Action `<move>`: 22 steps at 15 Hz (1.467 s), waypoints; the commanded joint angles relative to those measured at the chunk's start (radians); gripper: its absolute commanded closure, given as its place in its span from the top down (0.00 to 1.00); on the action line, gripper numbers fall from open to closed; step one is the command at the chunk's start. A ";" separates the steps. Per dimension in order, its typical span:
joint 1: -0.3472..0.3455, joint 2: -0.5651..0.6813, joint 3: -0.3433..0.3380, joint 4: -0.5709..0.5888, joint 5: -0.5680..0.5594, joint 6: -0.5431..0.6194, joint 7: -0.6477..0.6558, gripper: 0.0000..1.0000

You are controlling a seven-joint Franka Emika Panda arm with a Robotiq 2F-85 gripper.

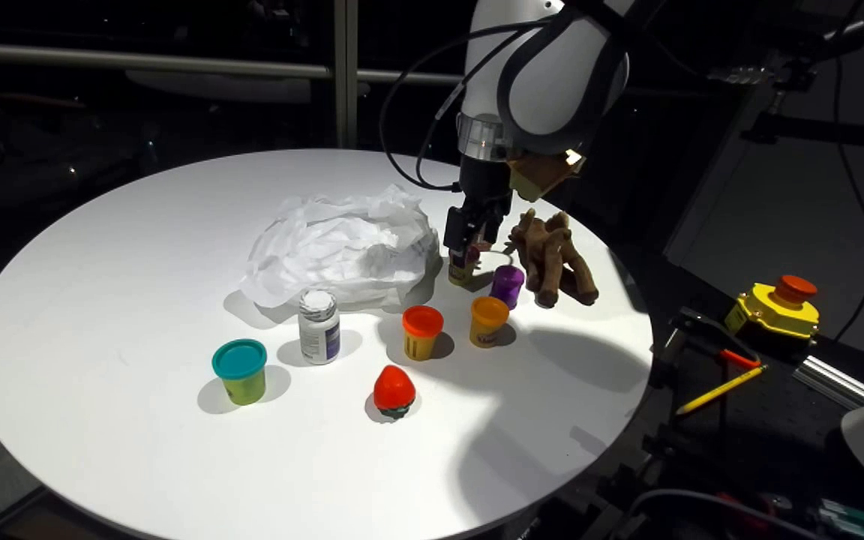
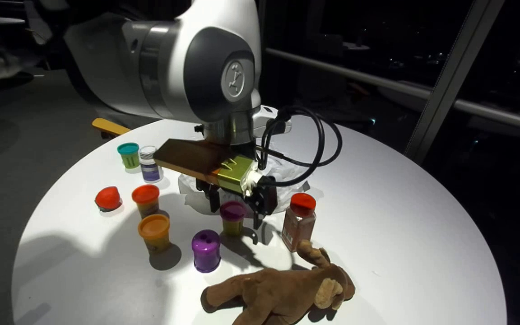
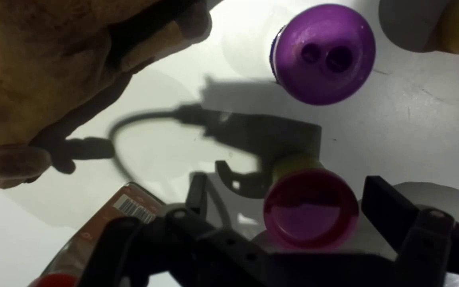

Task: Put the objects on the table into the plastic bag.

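My open gripper point(image 3: 287, 195) points down over a magenta-lidded tub point(image 3: 311, 215); the lid shows between the fingers, closer to the right one, with gaps on both sides. In an exterior view the purple jar point(image 2: 206, 253), orange tub point(image 2: 155, 232), red-lidded tub point(image 2: 146, 198) and red strawberry point(image 2: 108, 198) stand around it. Farther off are the teal-lidded tub point(image 1: 241, 367) and the white-grey canister point(image 1: 319, 326). The brown red-capped bottle point(image 2: 299, 221) stands beside the gripper, near the brown plush toy point(image 2: 282, 289). The whitish plastic bag point(image 1: 342, 247) lies crumpled on the table, partly behind the gripper in an exterior view.
All of these rest on a round white table point(image 1: 139, 465). Off its edge sits a yellow device with a red button point(image 1: 777, 311), near a yellow pencil point(image 1: 722, 390). Black cables point(image 2: 318, 149) loop out from the wrist.
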 commanded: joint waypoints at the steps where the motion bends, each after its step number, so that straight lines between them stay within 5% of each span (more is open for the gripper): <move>1: 0.005 0.046 -0.003 0.044 0.032 0.032 -0.011 1.00; 2: 0.002 0.050 0.001 0.048 0.041 0.034 -0.015 0.83; 9: 0.008 -0.011 -0.004 -0.012 0.041 0.062 -0.021 0.29; 14: 0.105 -0.136 -0.069 -0.017 -0.002 -0.119 0.120 0.27; 17: 0.130 -0.153 -0.045 0.064 0.013 -0.209 0.213 0.27; 22: 0.153 0.001 -0.034 0.266 0.037 -0.188 0.377 0.27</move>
